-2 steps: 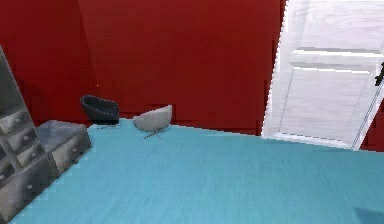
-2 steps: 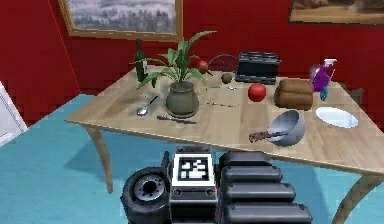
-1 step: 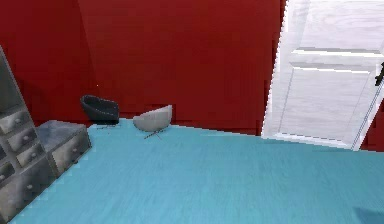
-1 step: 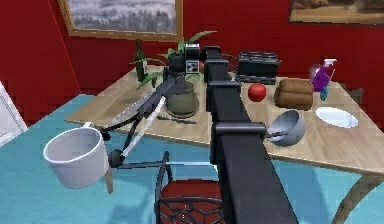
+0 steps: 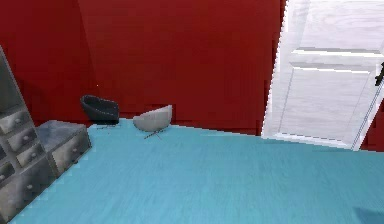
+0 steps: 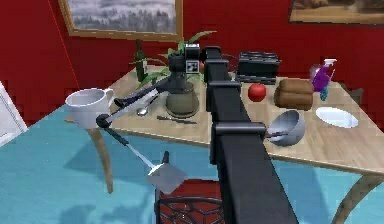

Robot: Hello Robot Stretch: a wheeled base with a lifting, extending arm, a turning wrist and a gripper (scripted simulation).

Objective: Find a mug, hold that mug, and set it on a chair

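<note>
White mug point(image 6: 88, 100) seen near the gripper point(image 6: 125, 103).
Judged light, rigid, breakable; best taken at the rim; whether it is held cannot be told.

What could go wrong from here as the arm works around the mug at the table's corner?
1. The white mug shows at the table's left corner by the hand. I cannot tell whether it is held, so a nudge might send it off the edge.
2. The arm lies across a crowded top between the kettle and the metal bowl. A sideways sweep could knock either.
3. A spatula-like tool juts above the chair and may foul placement.
</note>
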